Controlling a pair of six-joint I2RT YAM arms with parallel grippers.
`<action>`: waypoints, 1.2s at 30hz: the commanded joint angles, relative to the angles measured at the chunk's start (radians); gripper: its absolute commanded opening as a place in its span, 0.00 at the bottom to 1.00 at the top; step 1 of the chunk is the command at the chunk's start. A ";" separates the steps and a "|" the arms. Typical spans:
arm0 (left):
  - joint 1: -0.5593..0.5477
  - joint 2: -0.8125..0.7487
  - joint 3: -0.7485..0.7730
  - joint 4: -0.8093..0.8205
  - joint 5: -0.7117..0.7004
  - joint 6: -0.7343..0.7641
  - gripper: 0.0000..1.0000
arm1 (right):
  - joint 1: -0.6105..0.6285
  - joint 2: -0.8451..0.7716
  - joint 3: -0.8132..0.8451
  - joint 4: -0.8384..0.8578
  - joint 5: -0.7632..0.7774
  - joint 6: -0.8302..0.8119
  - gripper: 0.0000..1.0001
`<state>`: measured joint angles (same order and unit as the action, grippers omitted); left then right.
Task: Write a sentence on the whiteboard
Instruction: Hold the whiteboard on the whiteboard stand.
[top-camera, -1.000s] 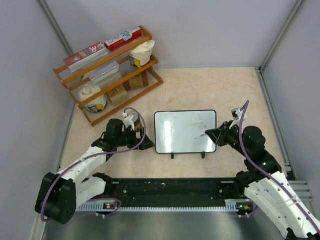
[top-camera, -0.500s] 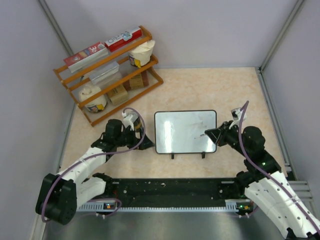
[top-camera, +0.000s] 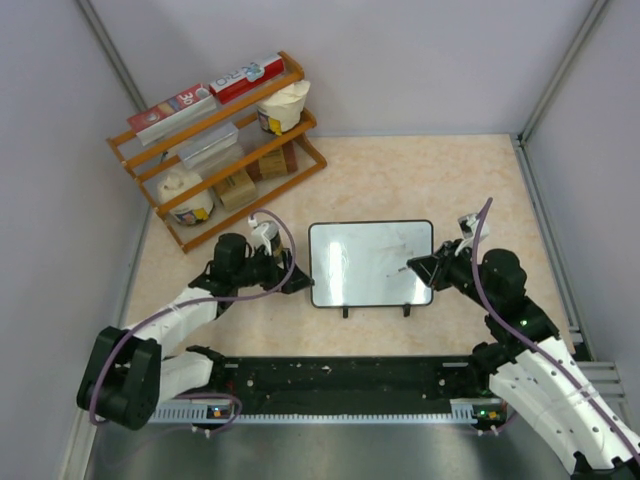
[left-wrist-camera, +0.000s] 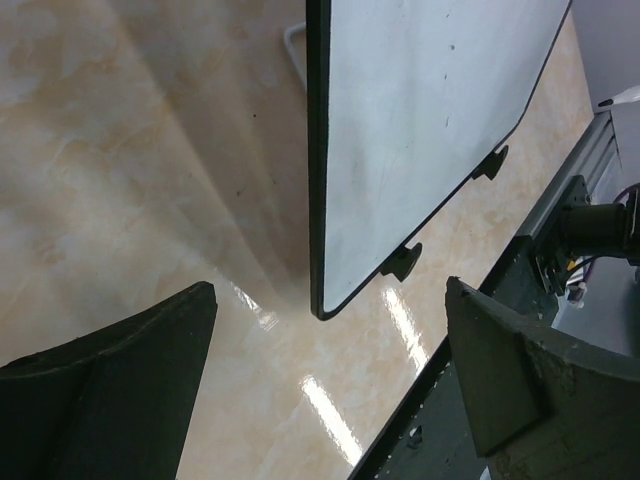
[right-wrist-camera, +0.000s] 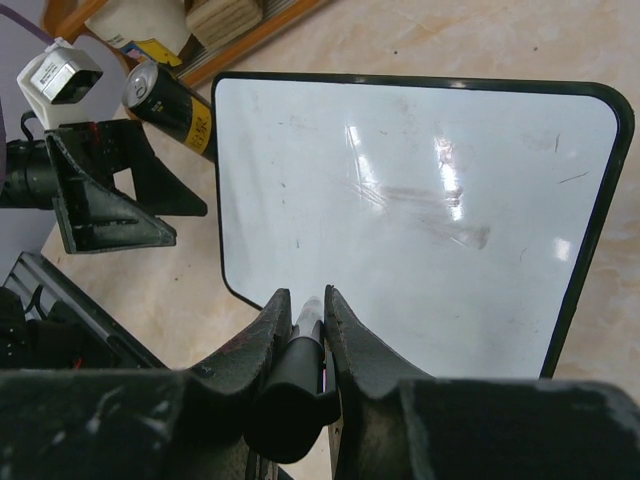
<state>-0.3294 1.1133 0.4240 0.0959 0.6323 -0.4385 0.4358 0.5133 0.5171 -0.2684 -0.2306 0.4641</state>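
The whiteboard (top-camera: 370, 262) stands at the middle of the table on two small black feet. Its white face shows only faint smudges; no sentence is visible on it. My right gripper (top-camera: 415, 268) is shut on a black marker (right-wrist-camera: 300, 350), whose tip points at the board's lower right part (right-wrist-camera: 420, 200). My left gripper (top-camera: 296, 282) is open and empty just left of the board's lower left corner. In the left wrist view the board (left-wrist-camera: 400, 130) lies ahead of the spread fingers (left-wrist-camera: 110, 390), apart from them.
A wooden rack (top-camera: 215, 140) with boxes, cups and packets stands at the back left. A black rail (top-camera: 340, 380) runs along the near edge. Grey walls close the sides and back.
My left gripper has moved only slightly. My right gripper with the marker has stayed nearly still over the board.
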 joint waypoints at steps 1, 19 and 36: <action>0.006 0.058 0.016 0.206 0.096 0.020 0.99 | 0.006 0.007 0.011 0.058 -0.004 -0.010 0.00; 0.004 0.339 0.079 0.484 0.254 0.021 0.93 | 0.006 0.016 0.024 0.066 -0.006 -0.008 0.00; 0.006 0.411 0.078 0.583 0.262 -0.019 0.70 | 0.007 0.018 0.020 0.070 -0.010 -0.007 0.00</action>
<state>-0.3279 1.4994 0.4889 0.5682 0.8665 -0.4446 0.4355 0.5442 0.5171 -0.2478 -0.2340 0.4637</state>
